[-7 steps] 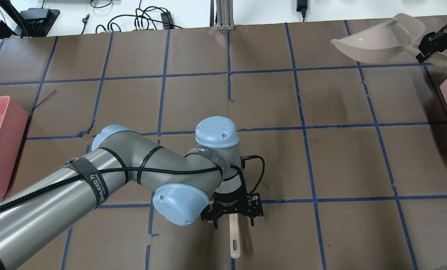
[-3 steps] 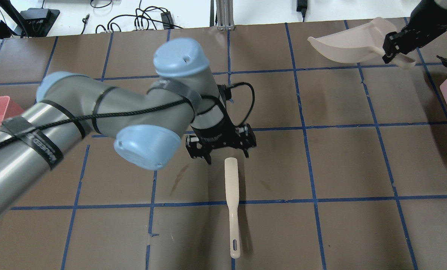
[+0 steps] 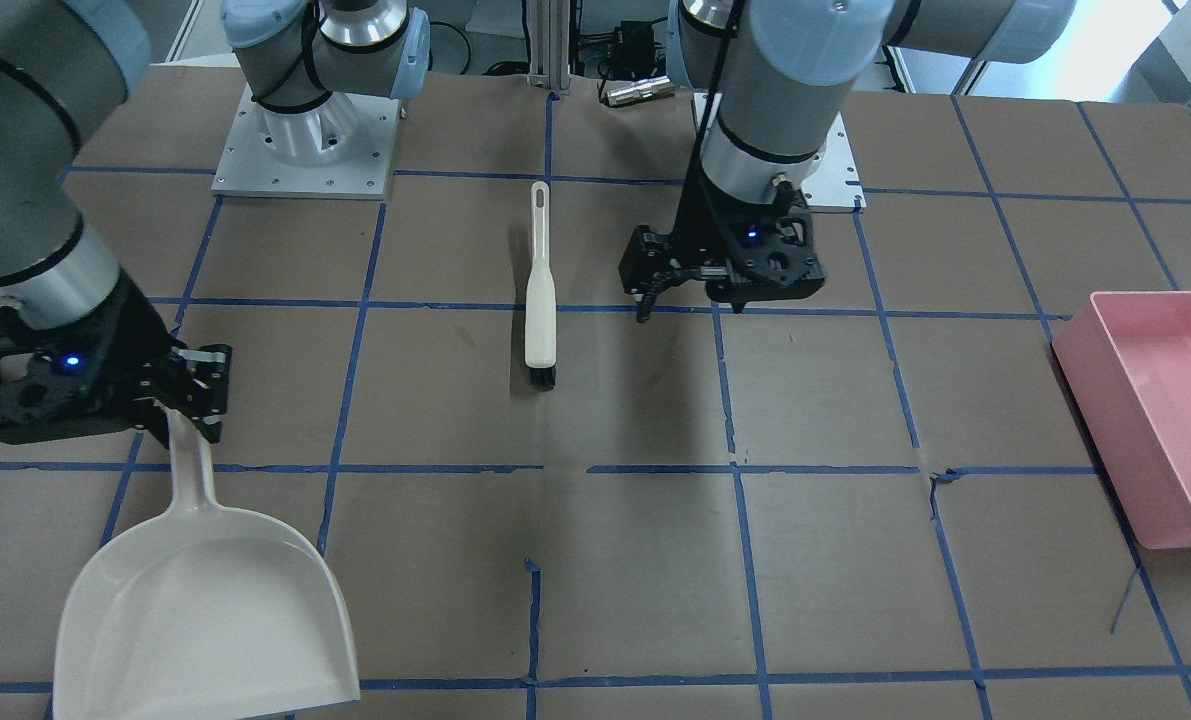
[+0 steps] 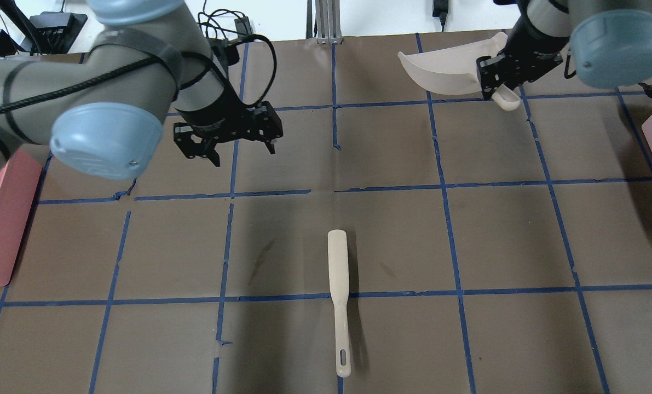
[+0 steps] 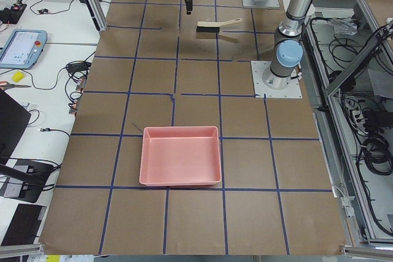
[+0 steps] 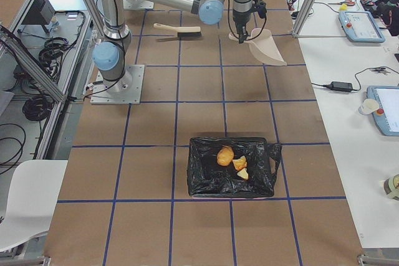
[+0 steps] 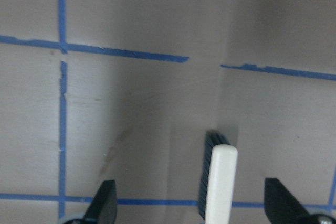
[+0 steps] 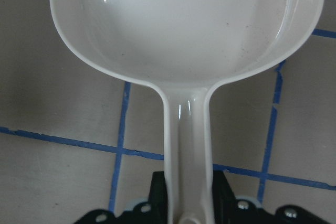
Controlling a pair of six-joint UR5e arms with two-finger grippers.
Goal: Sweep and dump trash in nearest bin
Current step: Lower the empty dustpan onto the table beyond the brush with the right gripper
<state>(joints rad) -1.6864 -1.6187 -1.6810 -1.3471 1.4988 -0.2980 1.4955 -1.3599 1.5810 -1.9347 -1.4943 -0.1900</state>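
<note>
Exterior right: shows trash (image 6: 225,155) in bin (image 6: 201,186), brush (image 6: 177,29) down; left hand (image 4: 242,152) apart, right hand (image 3: 193,425) clamped on dustpan (image 3: 205,610), not yet down.

Brown table (image 4: 501,235), blue tape grid (image 4: 495,185); white chair (image 6: 28,204) nearby.

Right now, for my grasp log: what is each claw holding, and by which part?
The right claw grips the dustpan by its handle; the left claw is open, holding nothing.
</note>
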